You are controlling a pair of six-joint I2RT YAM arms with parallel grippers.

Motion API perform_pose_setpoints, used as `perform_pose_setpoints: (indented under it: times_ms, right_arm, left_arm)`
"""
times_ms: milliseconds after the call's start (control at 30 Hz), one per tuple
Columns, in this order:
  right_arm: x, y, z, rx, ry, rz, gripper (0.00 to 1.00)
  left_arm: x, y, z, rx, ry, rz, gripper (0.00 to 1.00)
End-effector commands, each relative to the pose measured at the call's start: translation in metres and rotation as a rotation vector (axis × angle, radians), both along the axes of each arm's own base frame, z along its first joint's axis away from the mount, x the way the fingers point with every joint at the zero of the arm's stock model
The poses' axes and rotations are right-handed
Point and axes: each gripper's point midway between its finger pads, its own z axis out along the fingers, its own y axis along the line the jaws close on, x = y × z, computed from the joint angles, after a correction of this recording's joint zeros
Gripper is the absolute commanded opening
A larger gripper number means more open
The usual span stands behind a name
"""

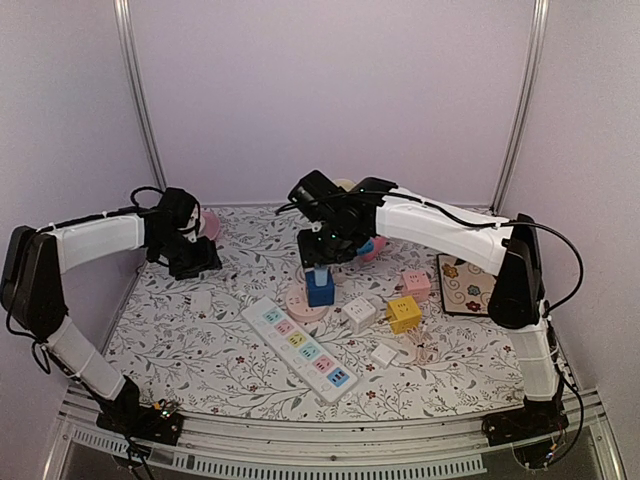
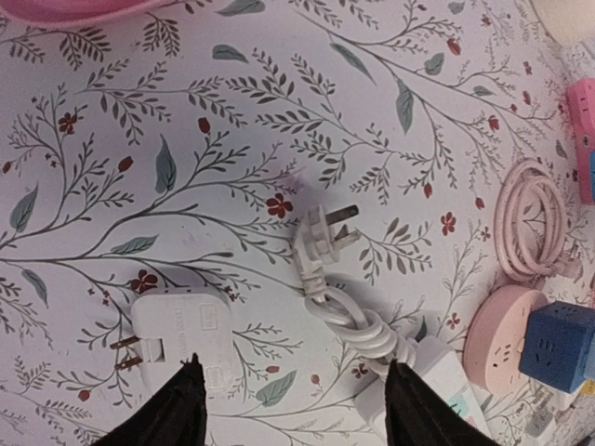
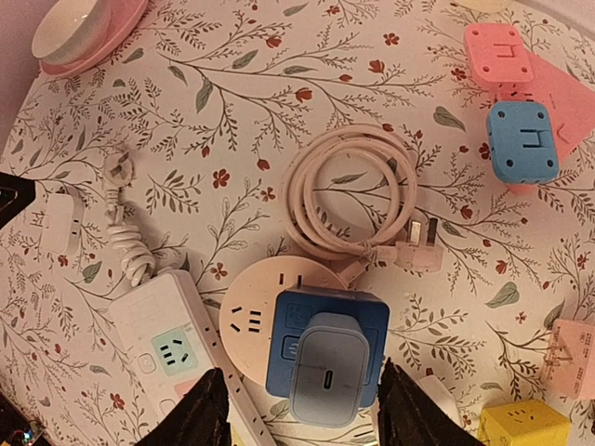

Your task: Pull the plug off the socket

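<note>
Right gripper (image 3: 302,372) stands open astride the grey plug (image 3: 327,367), seemingly not touching it; the plug sits in the blue cube socket (image 3: 282,325) mid-table. Closing too low could grip the cube, lifting both.

Smooth plastic plug (image 3: 325,367), matt plastic socket (image 3: 330,302)

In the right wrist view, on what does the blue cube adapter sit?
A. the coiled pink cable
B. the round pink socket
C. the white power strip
B: the blue cube adapter sits on the round pink socket, with the white power strip lying beside them.
</note>
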Motion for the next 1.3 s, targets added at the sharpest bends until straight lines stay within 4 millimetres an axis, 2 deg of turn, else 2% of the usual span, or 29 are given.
perform_pose_setpoints:
  times_ms: [0, 267, 467, 633, 767, 1000, 1267]
  right_arm:
    - [-0.001, -0.001, 0.036, 0.069, -0.025, -0.005, 0.57]
    - [-0.005, -0.001, 0.034, 0.095, -0.002, -0.006, 0.61]
    - [-0.004, 0.002, 0.031, 0.106, 0.008, -0.008, 0.61]
    - [-0.006, 0.000, 0.016, 0.079, 0.031, -0.018, 0.60]
    - [-0.007, -0.004, -0.001, 0.051, 0.052, -0.025, 0.59]
    - [0.001, -0.008, -0.018, 0.028, 0.067, -0.033, 0.56]
    - [0.003, 0.000, -0.033, 0.021, 0.091, -0.002, 0.49]
  left_arm:
    - [0.002, -0.025, 0.034, -0.060, -0.062, -0.057, 0.67]
    - [-0.002, -0.086, 0.059, -0.204, -0.097, -0.207, 0.68]
    - [-0.012, -0.133, 0.058, -0.294, -0.082, -0.321, 0.68]
    - [-0.015, -0.161, 0.049, -0.356, -0.045, -0.372, 0.69]
    - [-0.015, -0.178, 0.041, -0.380, -0.018, -0.404, 0.69]
    - [-0.015, -0.198, 0.027, -0.413, 0.019, -0.437, 0.69]
    - [-0.012, -0.216, 0.010, -0.442, 0.067, -0.461, 0.69]
